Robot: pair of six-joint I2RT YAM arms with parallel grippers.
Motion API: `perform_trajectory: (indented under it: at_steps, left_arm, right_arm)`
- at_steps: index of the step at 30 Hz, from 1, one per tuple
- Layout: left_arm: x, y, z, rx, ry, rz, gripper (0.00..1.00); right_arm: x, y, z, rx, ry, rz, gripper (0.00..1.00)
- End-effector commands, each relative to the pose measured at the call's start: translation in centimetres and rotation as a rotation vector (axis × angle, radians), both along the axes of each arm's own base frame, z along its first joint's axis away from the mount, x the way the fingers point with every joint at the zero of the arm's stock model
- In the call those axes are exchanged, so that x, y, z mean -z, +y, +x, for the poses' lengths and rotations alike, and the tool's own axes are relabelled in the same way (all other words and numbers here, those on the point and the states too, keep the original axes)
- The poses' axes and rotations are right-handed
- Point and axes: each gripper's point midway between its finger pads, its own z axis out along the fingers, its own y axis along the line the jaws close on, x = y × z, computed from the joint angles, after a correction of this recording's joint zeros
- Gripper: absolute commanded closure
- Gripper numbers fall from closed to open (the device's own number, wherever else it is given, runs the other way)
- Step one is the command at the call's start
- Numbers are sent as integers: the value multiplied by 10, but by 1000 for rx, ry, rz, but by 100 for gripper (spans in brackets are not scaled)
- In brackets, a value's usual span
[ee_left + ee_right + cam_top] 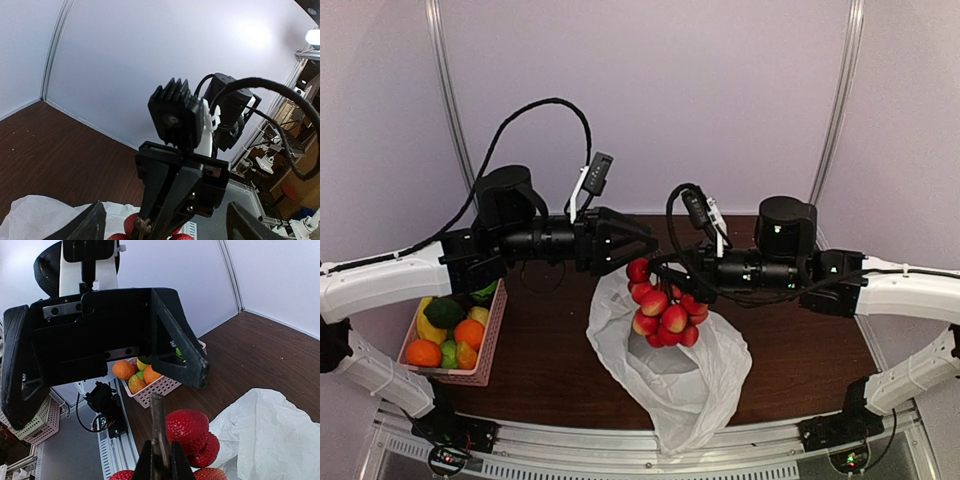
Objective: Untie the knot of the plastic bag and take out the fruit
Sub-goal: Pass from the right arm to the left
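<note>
The plastic bag (pixel 672 385), toward six o'clock on the table (pixel 550 340), was milky white and faintly see-through. The bunch of fruit (pixel 663 315) at the bag's twelve o'clock edge was glossy red with paler pink-yellow blushes, on a dull brown stem (pixel 158 420). At eight o'clock, a pink lattice basket (pixel 492 335) held loose fruit (pixel 450 335) in orange, yellow and green. The table was dark reddish-brown. The left gripper (pixel 640 252) and right gripper (pixel 160 462) were matt black, and the walls (pixel 720 100) pale lilac.
</note>
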Motion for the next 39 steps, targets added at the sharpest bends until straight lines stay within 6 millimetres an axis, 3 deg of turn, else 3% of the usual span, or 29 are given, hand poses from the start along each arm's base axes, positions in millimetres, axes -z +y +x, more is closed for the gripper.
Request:
perform_trajectory:
  at_steps: [1,5,8,20,33,37,39]
  left_arm:
    - [-20,-7,-1,27,8,-83,21]
    - [-15,-11,-2,38,34,-81,44]
    - [-13,-12,-4,44,40,-78,54]
    - [11,-10,-4,27,91,-31,58]
    - [13,-14,-3,33,95,-29,99]
    - [13,-12,-5,36,81,-23,100]
    - [12,-10,-3,22,77,-19,100]
  right_arm:
    - [-17,6,-12,-48,-6,39,100]
    - [-21,5,-13,-46,-8,58,100]
    - [-24,5,-14,-49,-11,66,100]
    - [-35,0,-12,-20,-24,105,100]
    - [-26,-1,-7,9,-18,83,100]
    - [-24,-5,-2,47,-21,76,100]
    - [-23,-8,1,70,-24,75,89]
